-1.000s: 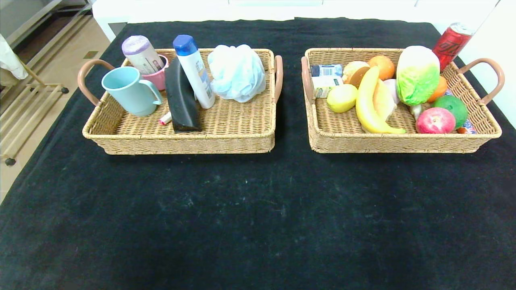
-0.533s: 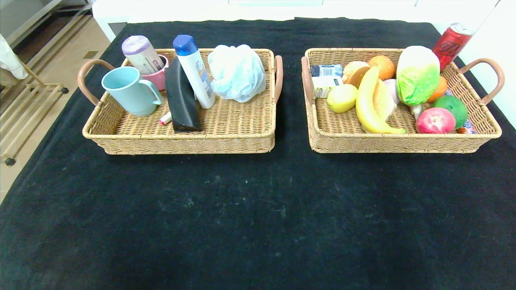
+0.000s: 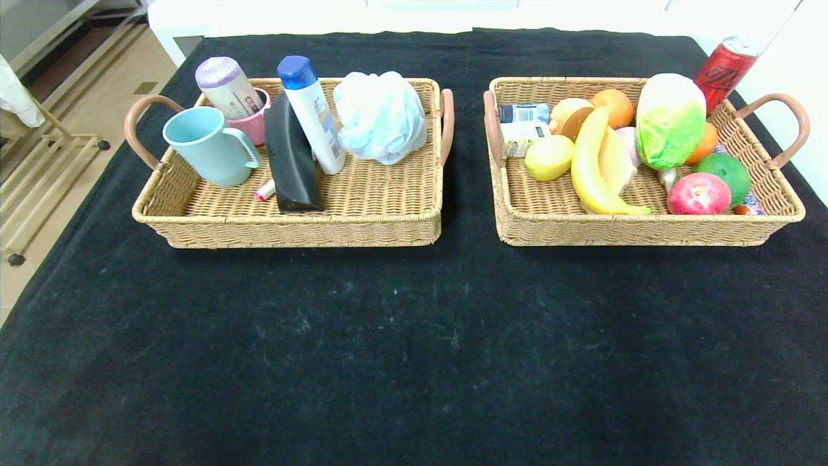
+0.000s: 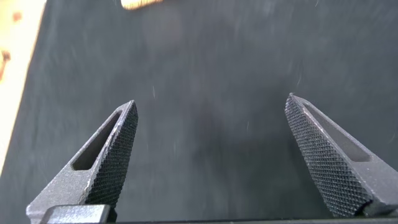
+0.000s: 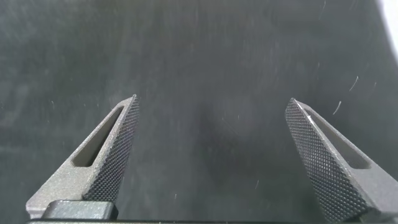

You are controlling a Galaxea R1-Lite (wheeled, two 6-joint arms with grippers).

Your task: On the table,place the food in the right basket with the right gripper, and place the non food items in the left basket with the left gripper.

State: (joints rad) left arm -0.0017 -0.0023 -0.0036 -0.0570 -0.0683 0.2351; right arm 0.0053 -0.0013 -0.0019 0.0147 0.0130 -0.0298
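Evidently nothing shifted over the last second: left gripper (image 4: 211, 155) and right gripper (image 5: 211, 155) hung spread and empty, non-food lay in left basket (image 3: 291, 226), food in right basket (image 3: 647, 230), sorting apparently complete.

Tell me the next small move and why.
Probably none beyond keeping both arms parked: the black cloth shows no loose items, the left basket holds non-food, the right basket holds food, and the left gripper and right gripper hang open, holding nothing.
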